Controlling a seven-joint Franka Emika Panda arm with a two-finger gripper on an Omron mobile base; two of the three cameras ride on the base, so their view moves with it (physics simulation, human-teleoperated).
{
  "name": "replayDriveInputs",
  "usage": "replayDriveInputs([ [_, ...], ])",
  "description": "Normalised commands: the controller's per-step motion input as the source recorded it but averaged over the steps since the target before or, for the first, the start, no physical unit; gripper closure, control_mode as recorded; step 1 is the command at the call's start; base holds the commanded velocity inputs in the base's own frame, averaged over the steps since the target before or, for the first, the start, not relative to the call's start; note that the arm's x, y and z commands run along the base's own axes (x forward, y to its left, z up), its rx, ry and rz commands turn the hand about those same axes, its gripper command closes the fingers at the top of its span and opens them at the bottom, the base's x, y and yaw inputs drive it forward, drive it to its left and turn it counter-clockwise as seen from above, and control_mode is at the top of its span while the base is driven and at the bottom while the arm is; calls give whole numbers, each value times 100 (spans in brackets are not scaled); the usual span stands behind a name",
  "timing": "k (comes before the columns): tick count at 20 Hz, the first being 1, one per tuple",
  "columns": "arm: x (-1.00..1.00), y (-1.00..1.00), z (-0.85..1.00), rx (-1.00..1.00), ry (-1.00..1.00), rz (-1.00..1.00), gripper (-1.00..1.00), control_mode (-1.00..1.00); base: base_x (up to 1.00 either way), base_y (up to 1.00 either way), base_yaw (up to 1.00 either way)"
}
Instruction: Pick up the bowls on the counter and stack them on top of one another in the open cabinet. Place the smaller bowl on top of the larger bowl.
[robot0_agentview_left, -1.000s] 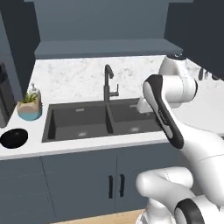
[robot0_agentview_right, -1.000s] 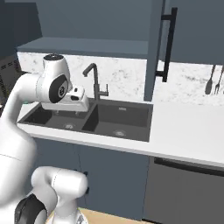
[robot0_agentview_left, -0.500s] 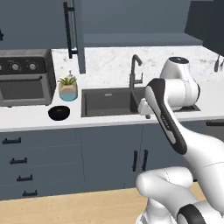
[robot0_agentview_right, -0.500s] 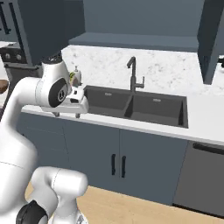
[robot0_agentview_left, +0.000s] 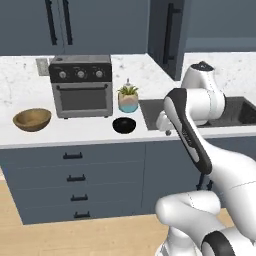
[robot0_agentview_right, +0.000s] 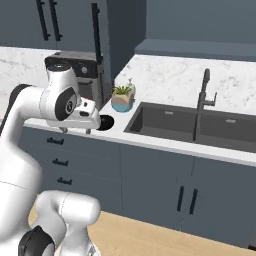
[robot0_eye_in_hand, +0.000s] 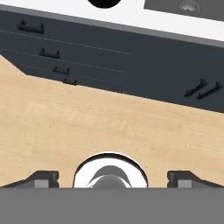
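Smaller bowl (robot0_agentview_right: 105, 122) half hidden behind the hand (robot0_agentview_right: 77, 130).

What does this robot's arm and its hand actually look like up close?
The arm is made of smooth, glossy white rounded segments joined by dark grey to black bands at the joints, with a round dark cap on one joint in the right base view. It rises from a bulbous white base. The gripper ends in two small dark grey finger tips. No loose cables are visible.
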Motion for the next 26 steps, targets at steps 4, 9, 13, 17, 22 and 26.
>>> replayDriveInputs([
  [4, 0, 0, 0, 0, 0, 0, -100, 100, 9, 100, 0],
  [9, 0, 0, 0, 0, 0, 0, -100, 100, 64, 79, -7],
  [13, 0, 0, 0, 0, 0, 0, -100, 100, 86, 41, -14],
  [17, 0, 0, 0, 0, 0, 0, -100, 100, 75, 27, -10],
  [22, 0, 0, 0, 0, 0, 0, -100, 100, 71, 19, -9],
  [26, 0, 0, 0, 0, 0, 0, -100, 100, 36, 9, -5],
])
